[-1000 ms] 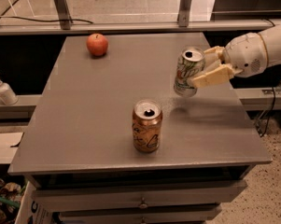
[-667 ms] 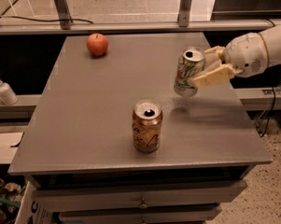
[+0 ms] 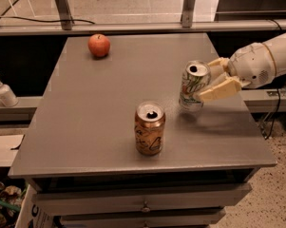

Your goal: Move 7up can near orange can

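Note:
The 7up can (image 3: 193, 86), pale silver-white with green lettering, is tilted a little and held just above the grey table (image 3: 95, 108) at its right side. My gripper (image 3: 213, 78) comes in from the right and is shut on the can, one cream finger behind it and one in front. The orange can (image 3: 149, 128), copper-orange with dark markings, stands upright near the table's front edge, to the left of and nearer than the 7up can, about a can's width apart.
A red-orange apple (image 3: 99, 45) sits at the table's far left. A white pump bottle (image 3: 3, 92) stands on a shelf left of the table. Drawers (image 3: 142, 205) lie under the tabletop. A metal rail (image 3: 133, 27) runs behind.
The gripper with the 7up can has moved slightly forward and down toward the orange can. The orange can and the apple have not moved.

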`<action>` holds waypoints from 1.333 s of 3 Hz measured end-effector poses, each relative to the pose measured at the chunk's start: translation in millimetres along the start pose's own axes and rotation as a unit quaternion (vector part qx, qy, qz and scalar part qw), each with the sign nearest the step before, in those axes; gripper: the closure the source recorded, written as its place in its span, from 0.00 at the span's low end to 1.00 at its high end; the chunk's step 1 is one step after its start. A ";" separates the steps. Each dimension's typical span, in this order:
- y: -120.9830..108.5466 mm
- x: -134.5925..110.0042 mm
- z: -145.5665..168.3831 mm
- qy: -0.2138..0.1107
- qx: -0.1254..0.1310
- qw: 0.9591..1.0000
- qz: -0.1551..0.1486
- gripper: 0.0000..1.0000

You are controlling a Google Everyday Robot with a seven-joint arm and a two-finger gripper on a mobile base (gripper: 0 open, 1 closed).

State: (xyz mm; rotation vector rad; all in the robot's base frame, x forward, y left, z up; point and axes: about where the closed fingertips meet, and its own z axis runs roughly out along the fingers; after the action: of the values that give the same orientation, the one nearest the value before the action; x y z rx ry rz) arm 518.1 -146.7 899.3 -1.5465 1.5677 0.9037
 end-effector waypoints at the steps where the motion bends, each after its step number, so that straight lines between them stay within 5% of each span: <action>1: 22.6 3.2 12.2 0.002 -0.023 1.000 -0.007 1.00; 4: 77.9 -2.2 64.3 -0.014 -0.095 0.995 -0.022 1.00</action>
State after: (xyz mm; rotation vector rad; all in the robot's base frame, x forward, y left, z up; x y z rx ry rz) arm 442.1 -87.2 869.3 -1.6846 1.4563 1.0714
